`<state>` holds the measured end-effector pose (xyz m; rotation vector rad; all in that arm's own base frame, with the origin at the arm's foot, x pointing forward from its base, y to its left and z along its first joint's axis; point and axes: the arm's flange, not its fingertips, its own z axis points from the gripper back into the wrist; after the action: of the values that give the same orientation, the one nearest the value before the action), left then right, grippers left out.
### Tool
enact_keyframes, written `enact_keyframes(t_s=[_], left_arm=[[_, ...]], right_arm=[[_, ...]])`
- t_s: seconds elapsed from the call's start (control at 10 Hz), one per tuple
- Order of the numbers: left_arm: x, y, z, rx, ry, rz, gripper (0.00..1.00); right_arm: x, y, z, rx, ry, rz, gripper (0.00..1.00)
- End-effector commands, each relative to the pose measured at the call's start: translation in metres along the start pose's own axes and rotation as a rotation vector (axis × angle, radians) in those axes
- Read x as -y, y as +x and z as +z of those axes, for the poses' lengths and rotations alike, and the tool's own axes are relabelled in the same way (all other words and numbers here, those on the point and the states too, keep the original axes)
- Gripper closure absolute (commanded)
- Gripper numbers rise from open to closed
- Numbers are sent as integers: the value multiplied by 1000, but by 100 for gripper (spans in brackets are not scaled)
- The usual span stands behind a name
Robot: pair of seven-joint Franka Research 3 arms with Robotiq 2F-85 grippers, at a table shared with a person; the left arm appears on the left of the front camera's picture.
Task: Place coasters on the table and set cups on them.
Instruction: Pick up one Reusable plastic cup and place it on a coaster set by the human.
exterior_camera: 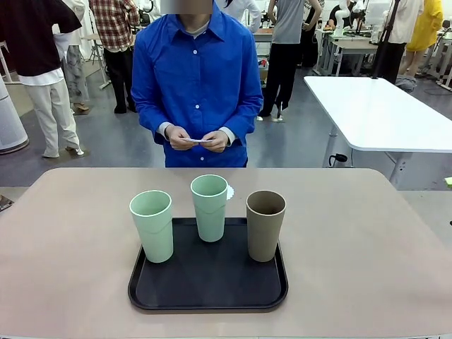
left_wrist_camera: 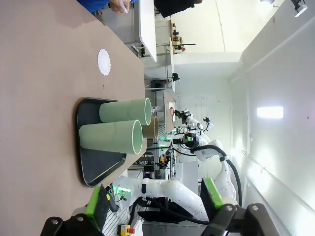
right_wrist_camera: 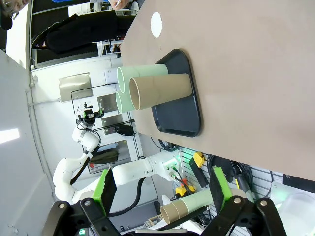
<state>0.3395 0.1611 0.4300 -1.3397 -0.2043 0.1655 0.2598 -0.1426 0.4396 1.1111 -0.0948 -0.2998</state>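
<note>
Three cups stand upright on a black tray (exterior_camera: 205, 293) on the beige table (exterior_camera: 70, 240): a mint one (exterior_camera: 152, 226) at the left, a mint one (exterior_camera: 210, 207) in the middle and a brown one (exterior_camera: 265, 224) at the right. One white lacy coaster (exterior_camera: 229, 192) lies on the table just behind the middle cup, mostly hidden by it. It shows whole as the coaster (left_wrist_camera: 104, 62) in the left wrist view and the coaster (right_wrist_camera: 156, 23) in the right wrist view. The person's hands (exterior_camera: 198, 140) hold more white coasters at the far edge. My left gripper (left_wrist_camera: 155, 201) and right gripper (right_wrist_camera: 163, 189) are open, empty and well back from the tray.
A white rectangular table (exterior_camera: 381, 113) stands beyond the far right corner, and people walk in the background. Bare tabletop lies on both sides of the tray and behind it. A spare mint and brown cup (right_wrist_camera: 187, 204) lie off the table near my left arm's base.
</note>
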Motion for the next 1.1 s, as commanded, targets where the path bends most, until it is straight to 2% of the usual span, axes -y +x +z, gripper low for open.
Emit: enact_keyframes(t_s=[0.0,1.0], left_arm=[[0,0,3,8,-19,-14,0],[0,0,3,8,-19,-14,0]], right_arm=[[1,1,0,-4,16,-4,0],[1,1,0,-4,16,-4,0]])
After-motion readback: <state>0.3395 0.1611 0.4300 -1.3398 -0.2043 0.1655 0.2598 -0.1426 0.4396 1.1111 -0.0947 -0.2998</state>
